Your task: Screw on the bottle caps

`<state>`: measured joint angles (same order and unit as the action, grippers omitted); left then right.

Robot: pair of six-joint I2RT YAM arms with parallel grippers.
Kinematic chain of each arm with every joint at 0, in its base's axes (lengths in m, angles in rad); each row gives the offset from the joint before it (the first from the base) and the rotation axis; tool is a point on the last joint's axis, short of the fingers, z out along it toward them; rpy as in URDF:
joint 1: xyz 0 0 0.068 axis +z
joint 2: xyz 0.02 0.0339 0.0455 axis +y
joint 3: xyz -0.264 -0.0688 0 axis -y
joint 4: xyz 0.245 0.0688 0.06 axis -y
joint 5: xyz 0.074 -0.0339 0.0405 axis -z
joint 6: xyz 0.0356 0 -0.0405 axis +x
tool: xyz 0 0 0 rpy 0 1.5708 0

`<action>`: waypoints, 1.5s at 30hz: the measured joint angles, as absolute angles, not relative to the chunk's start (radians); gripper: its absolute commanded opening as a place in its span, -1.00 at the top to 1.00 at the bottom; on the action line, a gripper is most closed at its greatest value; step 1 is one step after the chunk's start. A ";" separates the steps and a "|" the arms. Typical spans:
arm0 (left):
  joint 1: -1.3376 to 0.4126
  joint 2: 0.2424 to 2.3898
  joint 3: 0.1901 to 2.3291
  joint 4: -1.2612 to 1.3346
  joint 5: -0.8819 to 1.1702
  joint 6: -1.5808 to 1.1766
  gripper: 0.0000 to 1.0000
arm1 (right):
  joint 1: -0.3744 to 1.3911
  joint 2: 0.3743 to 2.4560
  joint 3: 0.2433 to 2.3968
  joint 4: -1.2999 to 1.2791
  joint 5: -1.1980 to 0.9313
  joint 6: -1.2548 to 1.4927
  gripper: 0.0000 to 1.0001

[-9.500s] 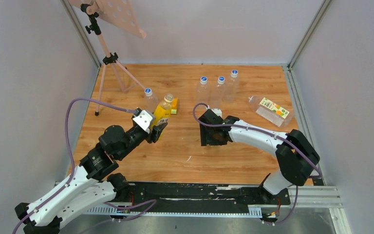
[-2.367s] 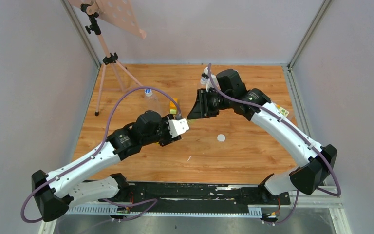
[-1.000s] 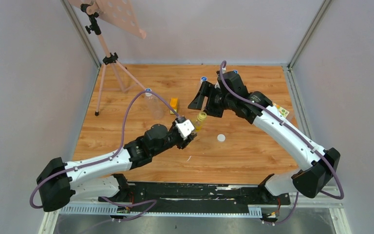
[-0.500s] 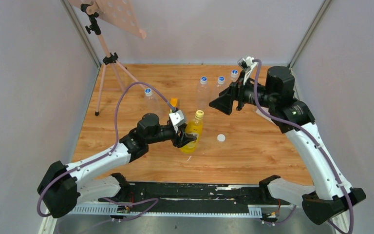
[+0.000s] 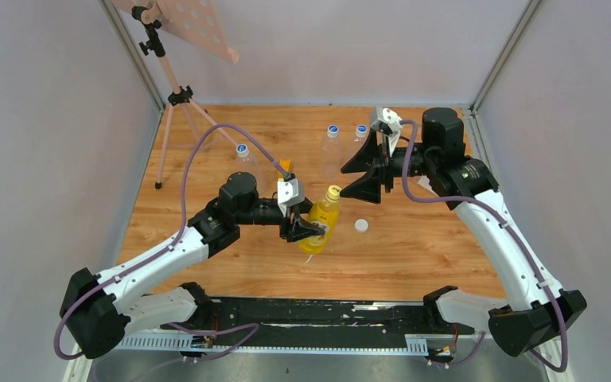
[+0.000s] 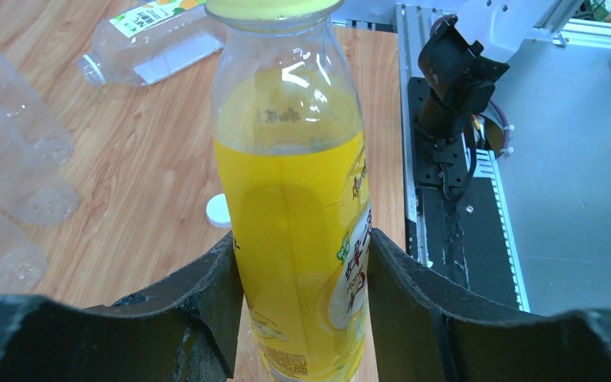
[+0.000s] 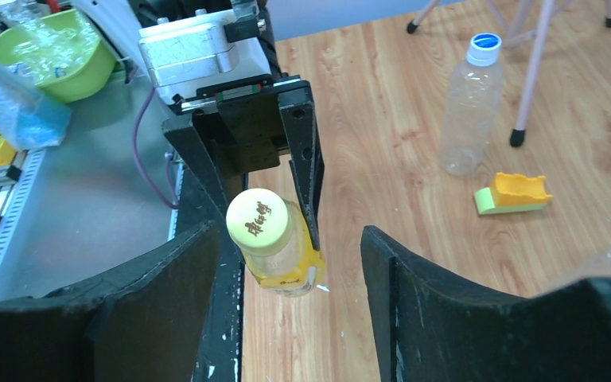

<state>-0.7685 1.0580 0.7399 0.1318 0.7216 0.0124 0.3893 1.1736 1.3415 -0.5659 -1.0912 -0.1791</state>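
- Left end effector [image 5: 306,231] clamps the yellow bottle [image 5: 322,224] mid-surface, with the yellow cap [image 7: 256,223] seated on top.
- Right end effector [image 5: 366,177] hangs spread wide just far-right of it; centre both fingers round the cap, close squarely, then twist.

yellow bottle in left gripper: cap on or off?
On. The yellow cap sits over the neck of the yellow bottle in both wrist views. Whether it is screwed tight cannot be told.
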 measured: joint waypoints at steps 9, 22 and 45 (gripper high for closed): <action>-0.768 1.058 0.768 0.069 0.744 0.043 0.90 | 0.389 1.215 1.345 -0.567 -1.195 -0.194 -0.21; -0.769 1.058 0.783 0.047 0.747 0.047 0.90 | 0.389 1.246 1.357 -0.567 -1.269 -0.192 0.02; -0.769 1.071 0.824 0.003 0.710 0.031 0.93 | 0.389 1.258 1.361 -0.569 -1.295 -0.188 0.40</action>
<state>-0.7689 1.0714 0.8242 0.0032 0.7105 0.0311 0.3889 1.2575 1.3605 -0.5690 -1.2949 -0.1883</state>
